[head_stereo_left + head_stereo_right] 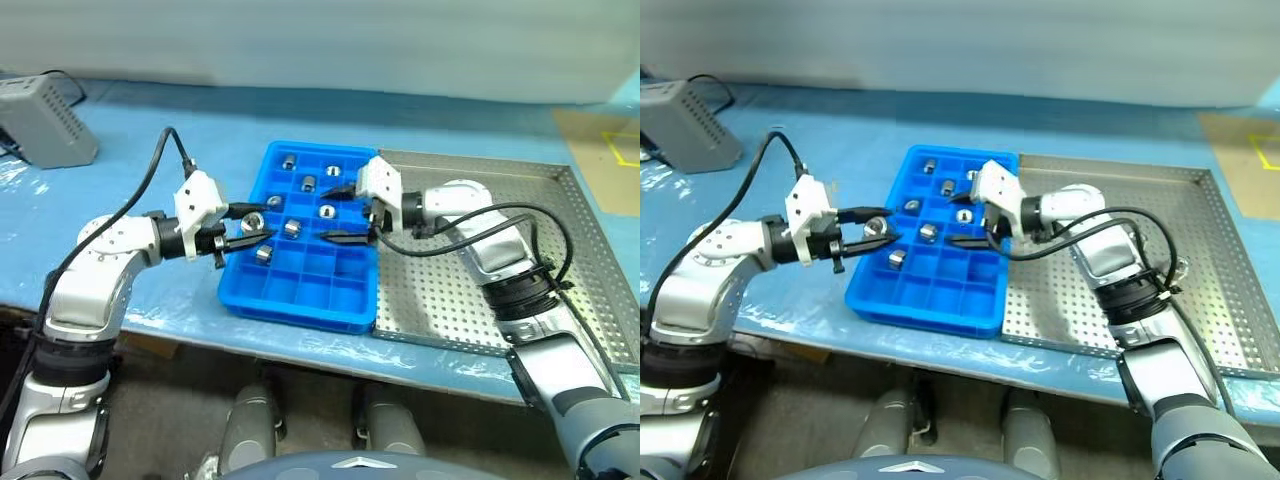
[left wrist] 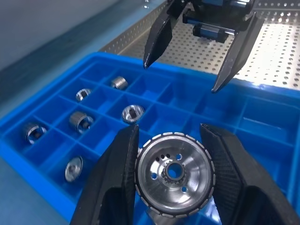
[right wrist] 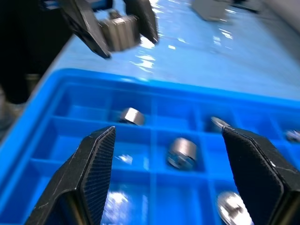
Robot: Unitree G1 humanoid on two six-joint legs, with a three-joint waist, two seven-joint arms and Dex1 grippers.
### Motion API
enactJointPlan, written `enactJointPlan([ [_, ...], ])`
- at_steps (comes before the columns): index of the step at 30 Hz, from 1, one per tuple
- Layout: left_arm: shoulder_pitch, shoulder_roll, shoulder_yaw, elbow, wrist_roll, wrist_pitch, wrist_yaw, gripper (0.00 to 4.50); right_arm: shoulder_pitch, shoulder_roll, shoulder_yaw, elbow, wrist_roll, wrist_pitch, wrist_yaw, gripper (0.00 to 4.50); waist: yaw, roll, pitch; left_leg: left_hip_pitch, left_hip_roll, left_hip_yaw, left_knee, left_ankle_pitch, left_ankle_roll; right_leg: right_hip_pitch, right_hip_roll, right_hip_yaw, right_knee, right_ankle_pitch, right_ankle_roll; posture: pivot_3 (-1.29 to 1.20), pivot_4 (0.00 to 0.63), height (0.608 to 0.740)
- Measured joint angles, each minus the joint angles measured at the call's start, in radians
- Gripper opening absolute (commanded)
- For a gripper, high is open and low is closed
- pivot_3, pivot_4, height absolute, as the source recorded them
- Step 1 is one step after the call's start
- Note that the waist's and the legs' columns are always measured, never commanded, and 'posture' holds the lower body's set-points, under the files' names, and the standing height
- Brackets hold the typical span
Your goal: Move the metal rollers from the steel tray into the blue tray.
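The left gripper is clamped on one of the metal rollers, a shiny ridged cylinder seen end-on between the two black fingers in the left wrist view. It hangs over the near-left part of the blue tray, well above the compartment walls, not yet set down. The right gripper faces it from across the tray with its fingers spread wide and nothing between them, its tips over the middle cells.

Beyond the left fingertips several rollers already sit one to a compartment: one just ahead of the tips, one slightly below and to the near side of them, and others such as the one at further out toward the far rim. The steel tray lies behind the right gripper and touches the blue tray's edge; the stretch of its perforated base that shows has a metal piece on it, by the right arm's cable.

To do this well, I would say the left arm should pick a cell with no roller in it, and the ones nearest the front rim look free. It should centre the roller over that cell, not over a divider, lower until it is inside the walls, then part the fingers. The two grippers stand near each other, so the right one is best kept out of the left one's path.
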Motion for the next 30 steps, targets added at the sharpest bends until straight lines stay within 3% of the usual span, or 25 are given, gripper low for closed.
enactJointPlan([
  [4, 0.043, 0.011, -0.077, 0.002, 0.017, 0.001, 0.003, 1.73, 0.019, 0.000, 0.034, 0.007, -0.040, -0.046, 0.029, 3.73, 0.029, 0.000, 0.000, 0.002, 0.001, 0.001, -0.006, 0.005, -0.007, -0.001, 0.001, 0.001, 0.001, 0.000, -0.001, -0.01, 0.150, 0.740],
  [20, 0.012, -0.061, -0.262, 0.117, 0.082, -0.020, 0.054, 1.73, 0.047, -0.019, 0.036, 0.052, -0.113, -0.088, 0.003, 3.73, 0.017, -0.001, -0.001, 0.008, 0.010, 0.002, -0.022, 0.014, -0.018, -0.006, 0.016, 0.008, 0.000, 0.001, -0.008, -0.06, 0.150, 0.740],
  [26, 0.002, -0.068, -0.266, 0.141, 0.073, 0.005, 0.058, 3.69, 0.058, -0.031, 0.025, 0.052, -0.116, -0.090, -0.004, 3.73, 0.013, -0.001, -0.001, 0.009, 0.012, 0.004, -0.023, 0.015, -0.019, -0.007, 0.017, 0.008, 0.000, -0.001, -0.011, -0.08, 0.150, 0.740],
  [30, -0.013, -0.045, -0.265, 0.148, 0.055, 0.034, 0.027, 3.69, 0.060, -0.035, 0.013, 0.051, -0.116, -0.088, -0.014, 3.73, 0.012, -0.001, -0.001, 0.010, 0.013, 0.004, -0.024, 0.015, -0.019, -0.007, 0.018, 0.008, 0.000, -0.002, -0.013, -0.08, 0.150, 0.740],
])
